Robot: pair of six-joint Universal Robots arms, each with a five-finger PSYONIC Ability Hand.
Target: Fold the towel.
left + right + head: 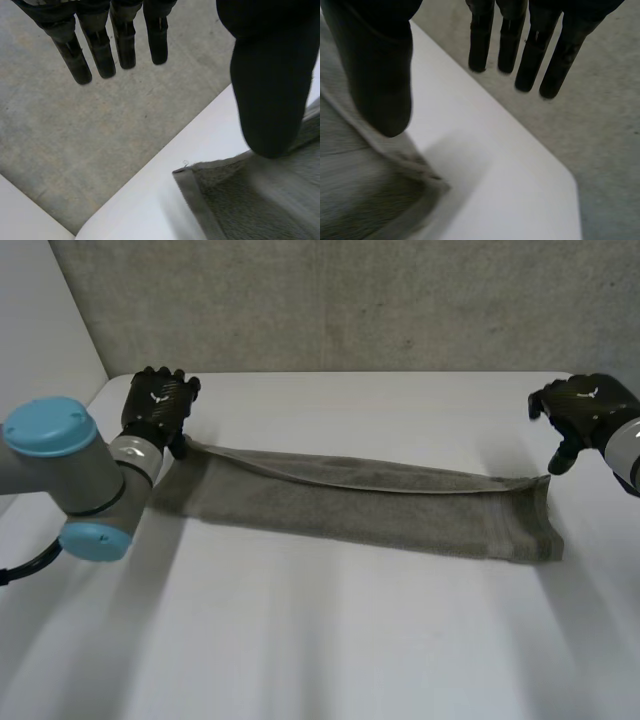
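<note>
Grey towel (370,510) lay as a long, narrow strip across the white tabletop (320,640), apparently doubled lengthwise, its upper layer slightly raised along the far edge. The left robot hand (158,405) hovered at the strip's far left corner, the right robot hand (590,410) by its far right corner. Both were open, fingers straight, thumbs above the cloth, holding nothing. A good next fold would likely need one hand pinching both layers at an end and carrying it low to the other end, edges matched.
</note>
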